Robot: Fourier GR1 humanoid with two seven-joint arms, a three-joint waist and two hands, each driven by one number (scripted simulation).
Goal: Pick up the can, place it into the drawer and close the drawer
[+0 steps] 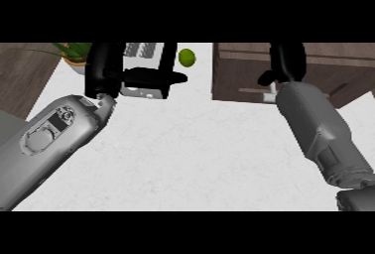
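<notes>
We see the left robot hand [110, 69] at the bench's [183, 158] far left edge, black fingers over a box-shaped toaster with slots on top that it partly hides, near a green potted plant [73, 52] and a small round green fruit [187, 57]. The right robot hand [285, 62] reaches to the dark brown wooden drawer [293, 74] at the far right corner; whether its fingers grip anything we cannot tell. We see no sign that the can is picked up yet, so next the can must be picked up, travel over the drawer, and be lowered in before closing.
</notes>
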